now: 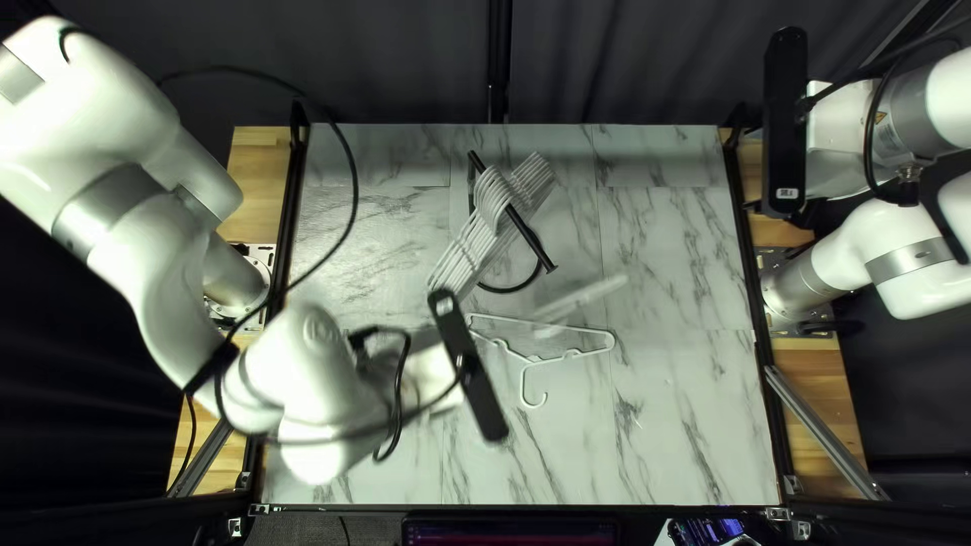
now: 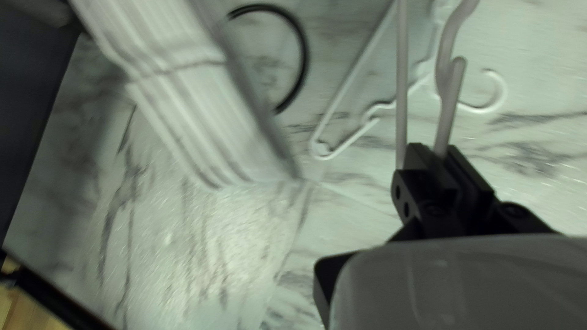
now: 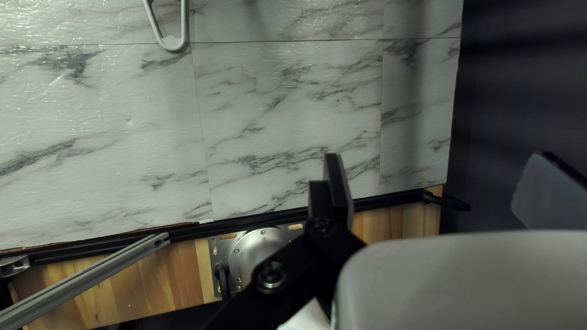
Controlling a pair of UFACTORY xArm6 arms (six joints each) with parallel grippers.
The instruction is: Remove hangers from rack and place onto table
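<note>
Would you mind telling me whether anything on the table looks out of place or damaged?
Nothing looks spilled or damaged. Only the rack stands askew on the table; the hanger lying flat nearby suits the unloading task.

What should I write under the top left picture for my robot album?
My left hand holds a hanger; a second hanger lies on the table near the loaded rack.

R end effector (image 1: 799, 214) is open, black fingers (image 3: 339, 189) wide apart, over the bench (image 3: 287, 122) edge side. Bench = marbled, w/ seams. Well ahead of the fingers, the rounded end of a lt-grey hanger (image 3: 174, 45) lies on it. Blk rail (image 3: 385, 201) runs along bench edge; beyond it, wood board (image 3: 159, 269), round metal mount (image 3: 257, 245) & grey bar (image 3: 92, 277) at a slant. Dk curtain (image 3: 526, 79) past adj. edge.
</note>
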